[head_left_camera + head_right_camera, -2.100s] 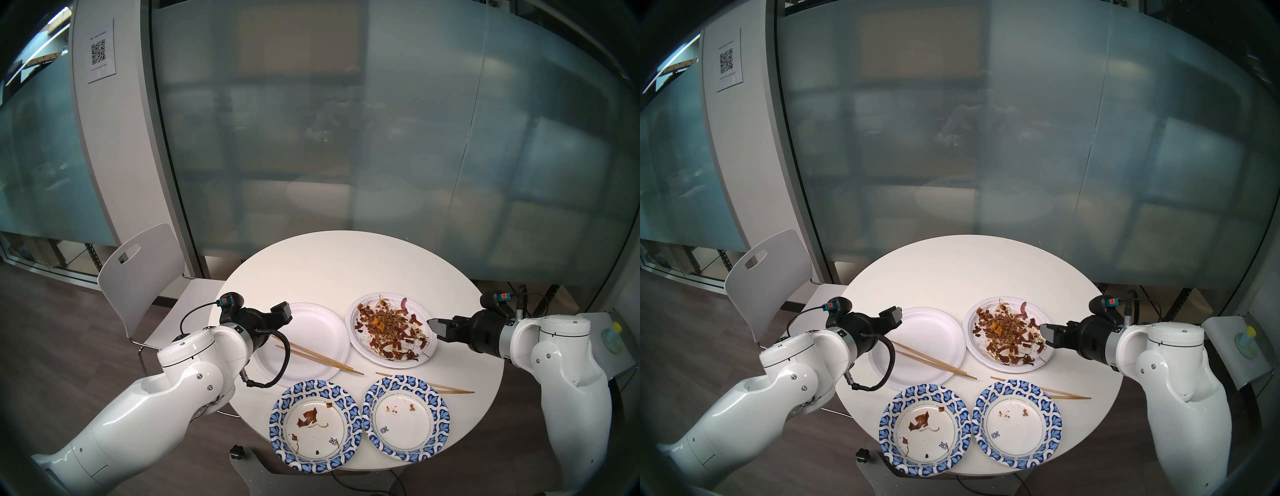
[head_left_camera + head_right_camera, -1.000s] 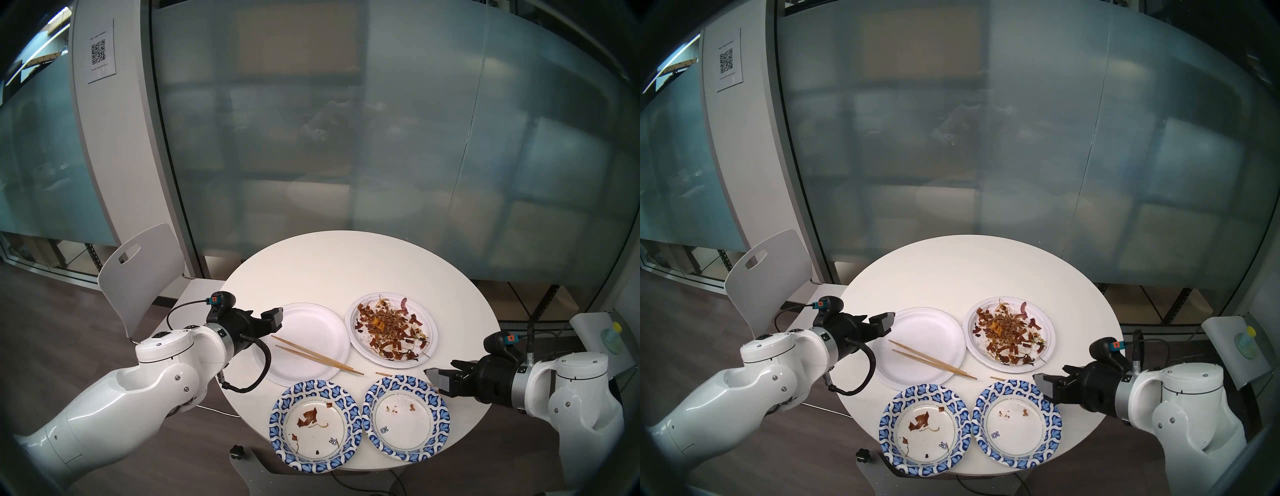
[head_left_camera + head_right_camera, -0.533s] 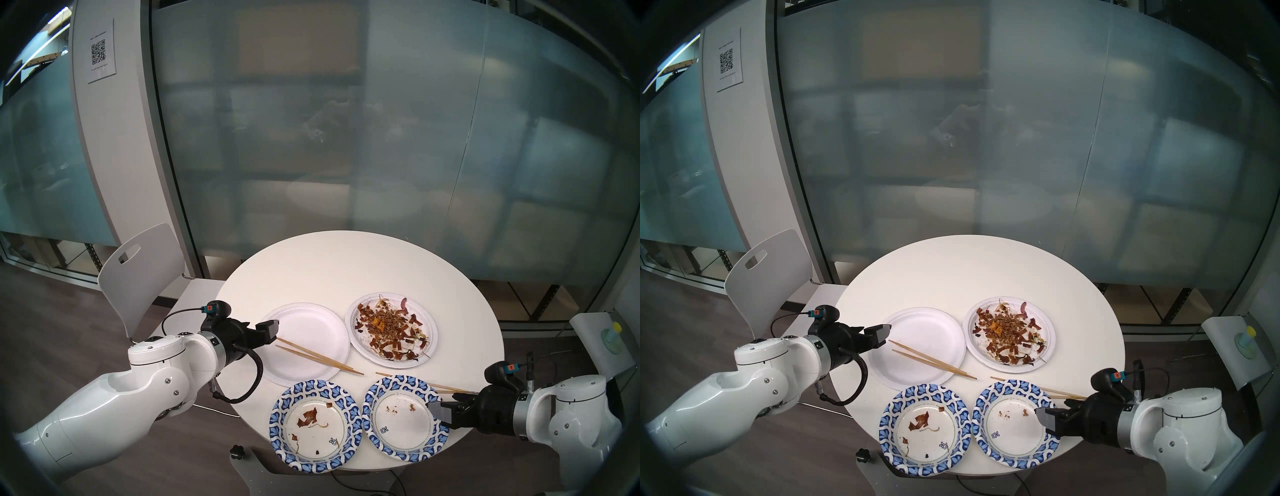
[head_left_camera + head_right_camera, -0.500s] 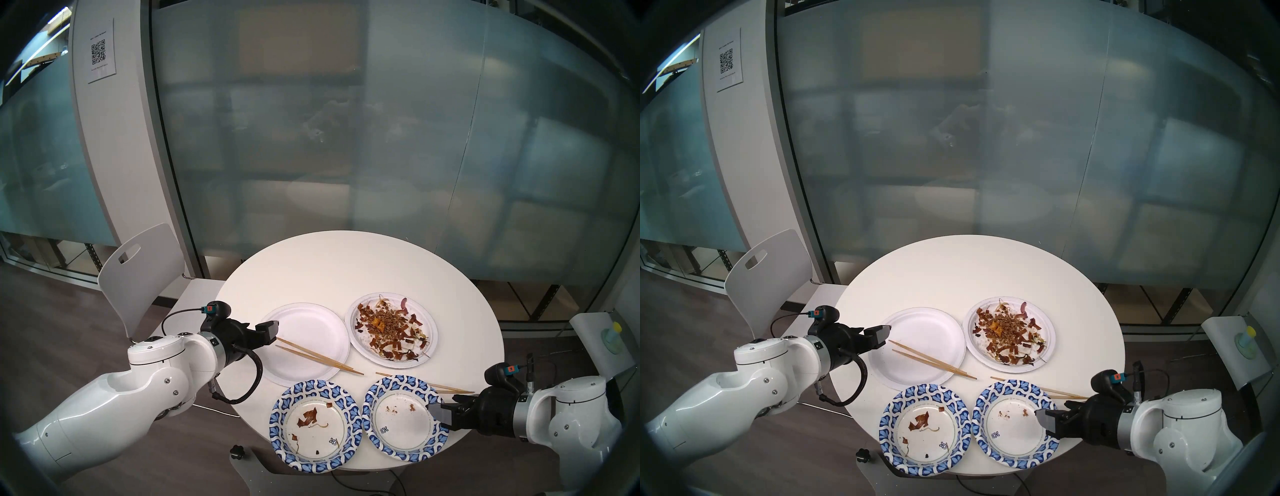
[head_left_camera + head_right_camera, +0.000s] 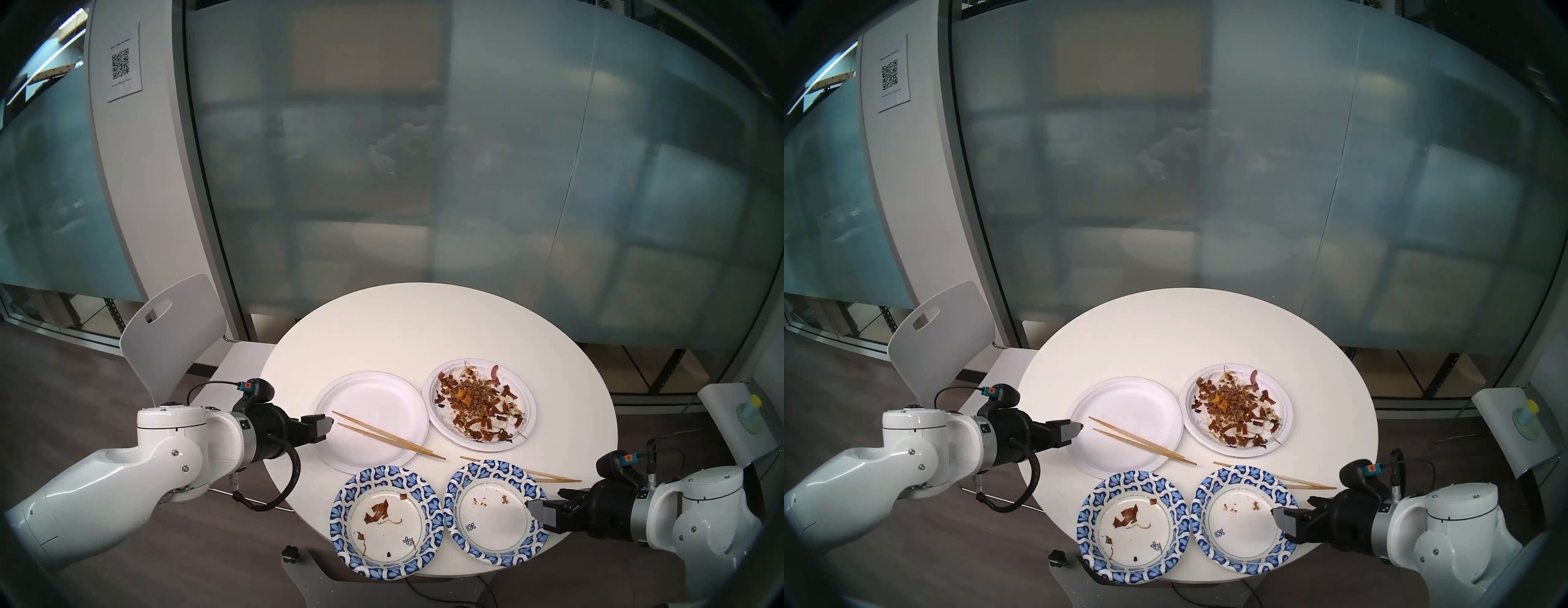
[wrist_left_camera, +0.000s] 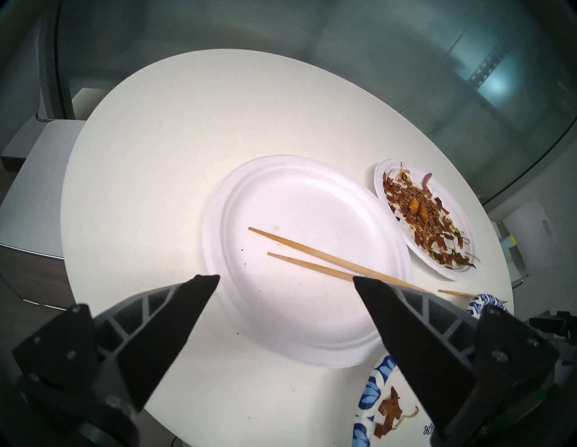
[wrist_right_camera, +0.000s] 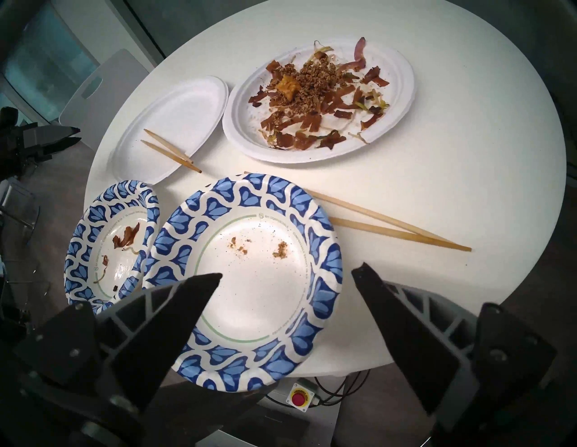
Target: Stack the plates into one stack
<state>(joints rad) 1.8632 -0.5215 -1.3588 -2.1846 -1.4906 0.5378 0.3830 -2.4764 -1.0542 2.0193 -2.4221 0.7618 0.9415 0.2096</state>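
You have nothing stacked yet: all four plates lie singly on the tabletop [image 5: 424, 322]. Your right claw [image 5: 535, 511] is spread and empty, poised at the right rim of the right blue-patterned plate [image 5: 496, 511], whose twin [image 5: 386, 520] sits just beyond it. Your left claw [image 5: 326, 426] is spread and empty too, just short of the near rim of the clean white plate [image 5: 373, 418], where a pair of chopsticks [image 5: 388, 434] lies ahead of its tips. Further past it sits the white plate of food scraps [image 5: 481, 401]. A second chopstick pair [image 5: 526, 471] lies beside your right claw. Every lift and placement remains.
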